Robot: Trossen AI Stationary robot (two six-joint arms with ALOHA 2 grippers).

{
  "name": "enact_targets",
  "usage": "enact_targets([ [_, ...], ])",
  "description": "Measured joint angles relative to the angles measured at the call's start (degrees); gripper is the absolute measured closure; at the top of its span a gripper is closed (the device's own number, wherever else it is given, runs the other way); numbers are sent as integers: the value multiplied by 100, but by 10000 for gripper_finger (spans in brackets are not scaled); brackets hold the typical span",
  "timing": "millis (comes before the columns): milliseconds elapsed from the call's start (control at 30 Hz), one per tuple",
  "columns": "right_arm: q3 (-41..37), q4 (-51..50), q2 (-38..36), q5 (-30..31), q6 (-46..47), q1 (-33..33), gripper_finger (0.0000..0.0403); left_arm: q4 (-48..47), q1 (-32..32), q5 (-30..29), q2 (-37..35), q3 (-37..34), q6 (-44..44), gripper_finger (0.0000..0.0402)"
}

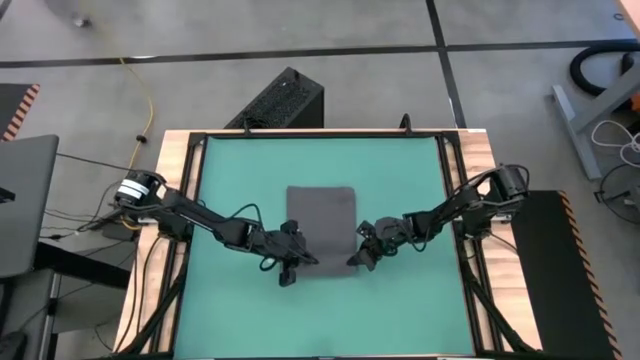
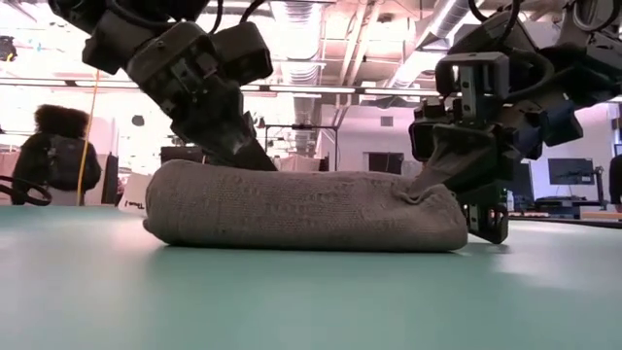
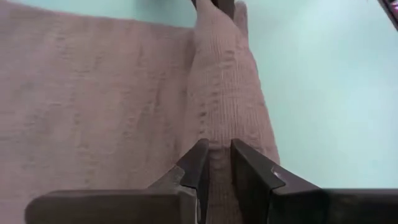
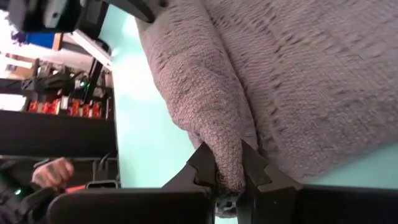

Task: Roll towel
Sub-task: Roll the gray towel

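Note:
The dark grey towel (image 1: pixel 321 218) lies flat on the green mat (image 1: pixel 240 180), and its near edge is turned over into a thick roll (image 2: pixel 306 209) that rests on the mat. My left gripper (image 1: pixel 292 262) is nearly shut, just over the left part of the roll. My right gripper (image 1: pixel 362 256) is shut on the roll's right end. The rest of the towel stretches flat toward the far edge. The white tag does not show. My left gripper is above the left part of the roll (image 3: pixel 216 140) with no cloth between its two fingers (image 3: pixel 198 163), coming in from the table's left and slanting down, along the roll. The roll lies on the mat. My right gripper pinches the right end of the roll (image 4: pixel 227 152) between its two fingers (image 4: pixel 254 167), coming from the table's right and slanting down. The cloth is bunched and drawn up into a peak (image 2: pixel 435 170) at the fingers, and the rest of the roll lies on the mat.
The green mat has bare room on both sides of the towel and toward the near edge (image 1: pixel 320 320). A black box (image 1: pixel 283 100) stands beyond the table's far edge. In the low view a person (image 2: pixel 58 146) shows in the room behind.

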Motion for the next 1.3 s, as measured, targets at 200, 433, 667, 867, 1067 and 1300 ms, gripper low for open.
enact_targets([
  [200, 1, -156, -2, 232, -16, 2, 358, -21, 88, -117, -5, 4, 169, 363],
  [433, 45, -174, 4, 238, -44, 26, 312, -191, 175, -119, -5, 2, 261, 389],
  [667, 319, -715, 16, 5, -340, -47, 264, -100, 226, -228, 520, 14, 226, 401],
  [867, 650, -1400, 24, 389, -711, -36, 258, 9, 234, -617, 920, 13, 97, 401],
  [1067, 970, -2140, 21, 467, -919, -95, 281, -284, 251, -987, 504, -5, 143, 401],
  [1300, 975, -2212, 20, 629, -955, -88, 310, -277, 180, -1066, -356, -2, 398, 401],
])
